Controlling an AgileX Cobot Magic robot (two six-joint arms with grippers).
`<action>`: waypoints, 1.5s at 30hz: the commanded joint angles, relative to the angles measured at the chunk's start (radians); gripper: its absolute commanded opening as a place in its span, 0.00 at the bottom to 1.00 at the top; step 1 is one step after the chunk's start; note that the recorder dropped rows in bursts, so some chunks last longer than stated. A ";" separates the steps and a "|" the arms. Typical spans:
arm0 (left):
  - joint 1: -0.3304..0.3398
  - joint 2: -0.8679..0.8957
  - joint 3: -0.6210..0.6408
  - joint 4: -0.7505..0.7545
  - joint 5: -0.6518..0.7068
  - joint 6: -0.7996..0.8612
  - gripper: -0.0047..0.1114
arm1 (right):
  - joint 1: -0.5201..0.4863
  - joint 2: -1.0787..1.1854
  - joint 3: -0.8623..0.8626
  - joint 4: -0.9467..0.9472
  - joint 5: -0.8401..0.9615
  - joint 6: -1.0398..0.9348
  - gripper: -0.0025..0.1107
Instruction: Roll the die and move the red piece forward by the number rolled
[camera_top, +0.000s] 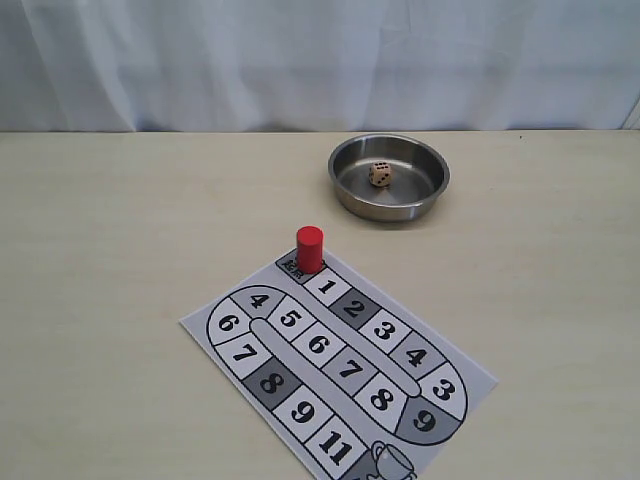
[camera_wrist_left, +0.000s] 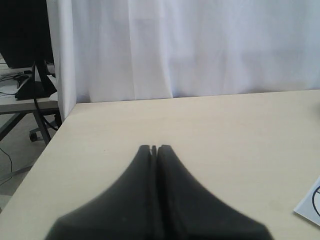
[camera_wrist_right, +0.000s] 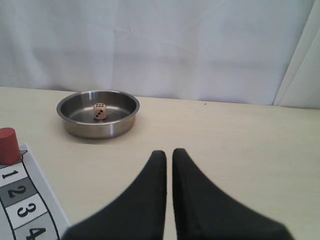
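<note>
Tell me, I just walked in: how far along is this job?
Nothing looks done: the red piece stands on the start square. Nothing is in hand: left fingers and right fingers are shut, empty. Remaining: roll the die lying in the bowl, then advance the piece.

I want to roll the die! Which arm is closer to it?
Right. The right jaws point at the die in the bowl ahead. The left jaws face bare table and a board corner, with the die out of their view.
</note>
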 joint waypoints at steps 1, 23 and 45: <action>-0.002 -0.003 -0.007 -0.007 -0.017 -0.006 0.04 | -0.006 -0.005 0.003 0.038 -0.114 0.008 0.06; -0.002 -0.003 -0.007 -0.007 -0.017 -0.006 0.04 | -0.006 0.103 -0.338 0.344 -0.004 0.000 0.06; -0.002 -0.003 -0.007 -0.007 -0.014 -0.006 0.04 | -0.006 0.698 -0.578 0.260 -0.009 0.000 0.06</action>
